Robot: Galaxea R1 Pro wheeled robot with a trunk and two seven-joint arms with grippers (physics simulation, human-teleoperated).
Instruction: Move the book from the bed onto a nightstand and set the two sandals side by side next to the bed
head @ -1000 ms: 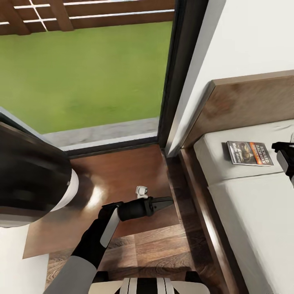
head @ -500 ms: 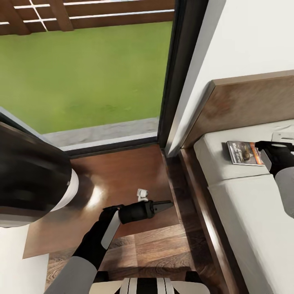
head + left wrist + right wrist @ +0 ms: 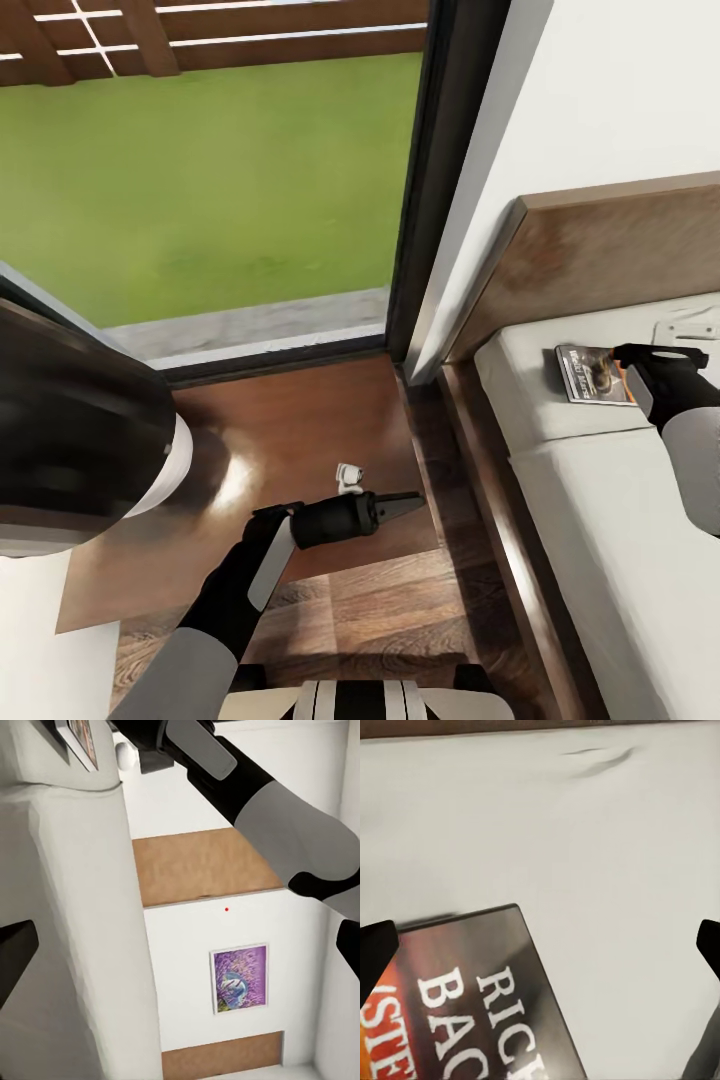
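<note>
Lying flat on the off-white mattress of the bed (image 3: pixel 600 520), the book (image 3: pixel 590 372) sits near the headboard (image 3: pixel 600 260), cover up, pale picture and orange lettering showing. Landmark for all positions: the book.

Right hand (image 3: pixel 650 355): over the book's far end from the window (image 3: pixel 220 180), covering part of the cover in the head view. Right wrist view: book (image 3: pixel 472 997) directly below, white letters "RIC" and "BAC" legible, orange band at one edge; dark fingertips (image 3: pixel 375 949) at either edge of the frame, spread wide apart, with nothing between them but book and mattress. Hand wide open, holding nothing. Contact with the cover cannot be told.

Left hand (image 3: pixel 400 502): well apart from the book, over the smooth reddish-brown surface (image 3: pixel 380 600) between the bed frame and the window, pointing toward the bed. Head view: fingers look close together. Left wrist view: fingertips (image 3: pixel 15 949) at opposite frame edges. How far it is open cannot be told. Nothing seen in it.

Left wrist view also shows the mattress side (image 3: pixel 67 930), the right arm (image 3: pixel 247 795) reaching over it, a corner of the book (image 3: pixel 81 739), and beyond on the white wall a purple lavender picture (image 3: pixel 240 979).

Black window frame (image 3: pixel 440 180) stands beside the headboard; green lawn outside.
</note>
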